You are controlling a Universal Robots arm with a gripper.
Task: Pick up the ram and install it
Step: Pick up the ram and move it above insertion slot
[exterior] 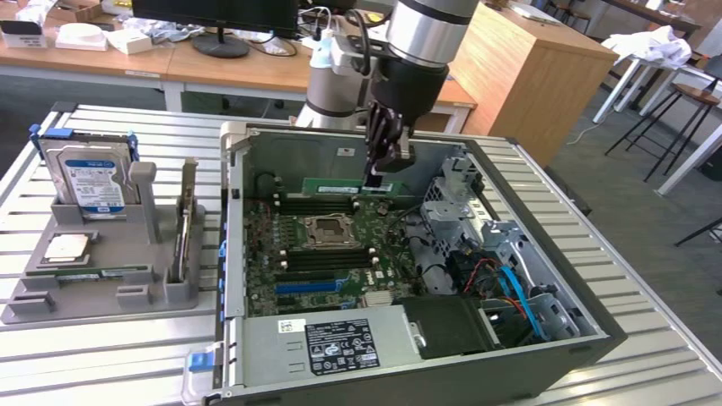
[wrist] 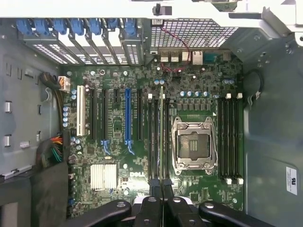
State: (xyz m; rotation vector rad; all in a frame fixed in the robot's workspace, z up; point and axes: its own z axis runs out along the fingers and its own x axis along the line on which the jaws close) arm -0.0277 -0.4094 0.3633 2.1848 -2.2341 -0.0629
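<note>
Finding: the pincer [exterior: 381, 176] is pressed onto one end of the ram [exterior: 338, 183], pinching it edge-down inside the open computer case [exterior: 304, 156] on the counter [exterior: 113, 372]. In the exterior view, the ram sits at twelve o'clock from the processor socket [exterior: 330, 228], beside the memory slots [exterior: 321, 205].

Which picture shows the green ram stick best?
The exterior view: the ram shows its long green side, pinched in the gripper inside the computer case. The wrist view sees it edge-on, just a thin strip.
</note>
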